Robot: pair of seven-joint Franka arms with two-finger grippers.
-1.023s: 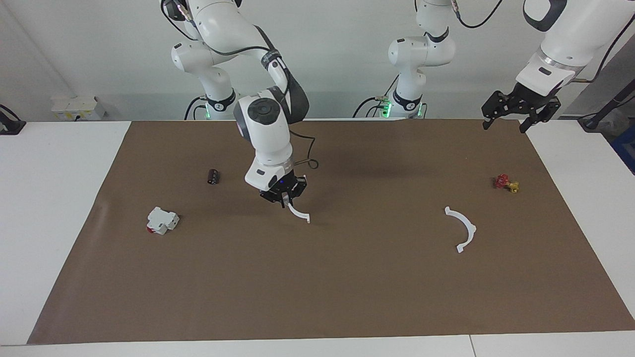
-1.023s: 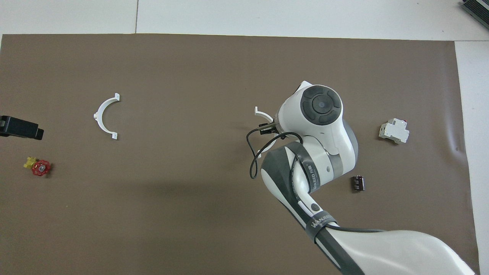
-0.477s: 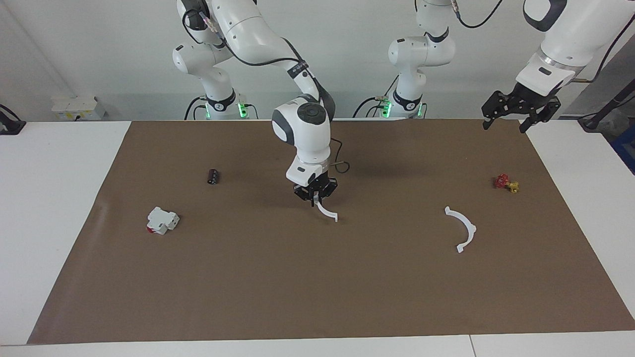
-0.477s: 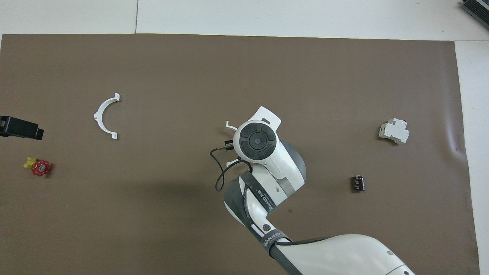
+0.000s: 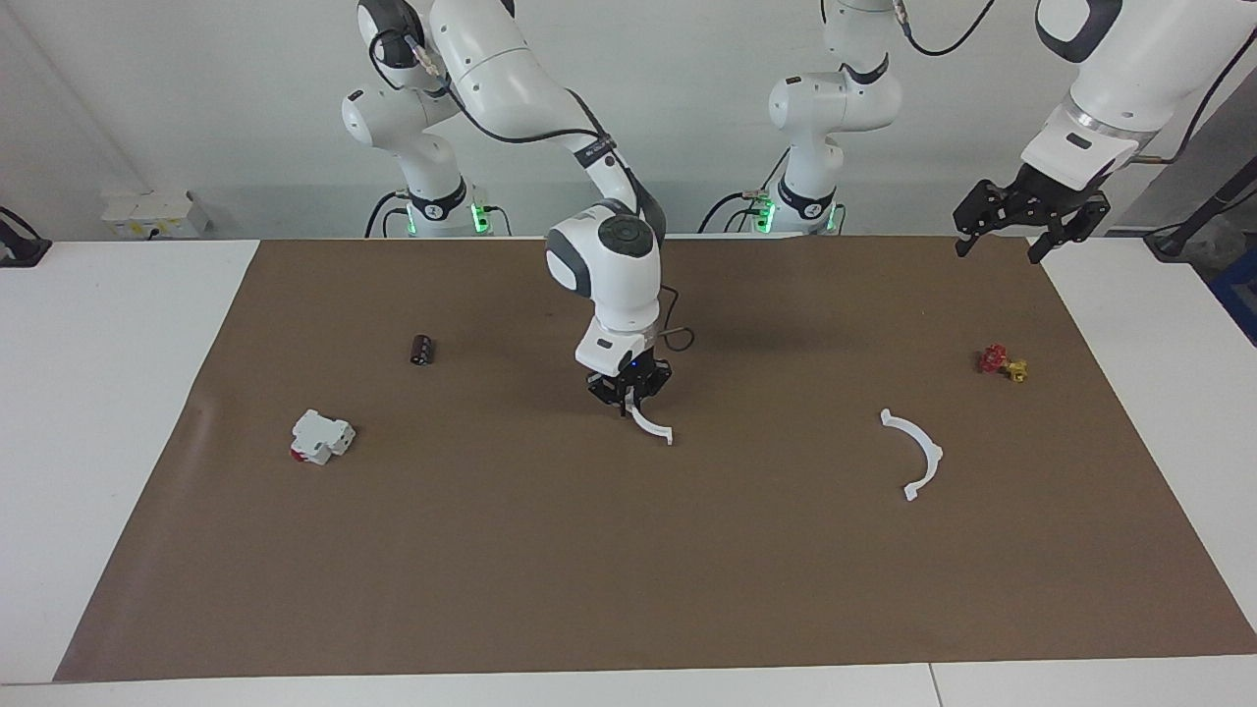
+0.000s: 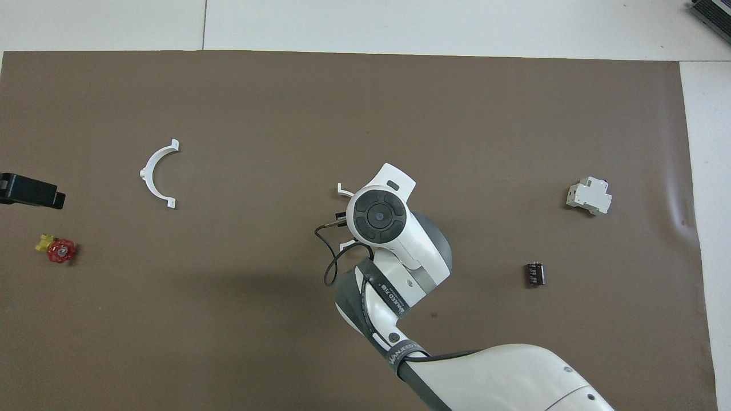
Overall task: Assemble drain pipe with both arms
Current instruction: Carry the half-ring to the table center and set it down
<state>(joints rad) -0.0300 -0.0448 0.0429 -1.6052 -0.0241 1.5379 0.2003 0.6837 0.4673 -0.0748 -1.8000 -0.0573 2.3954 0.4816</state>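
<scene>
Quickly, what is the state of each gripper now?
Right gripper: shut on one half-ring, over the mat's middle.
Left gripper: open, holding nothing, waiting over the mat's edge.

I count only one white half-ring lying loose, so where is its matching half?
The other half-ring hangs from the right gripper, over the middle of the brown mat. The loose half-ring lies toward the left arm's end.
</scene>
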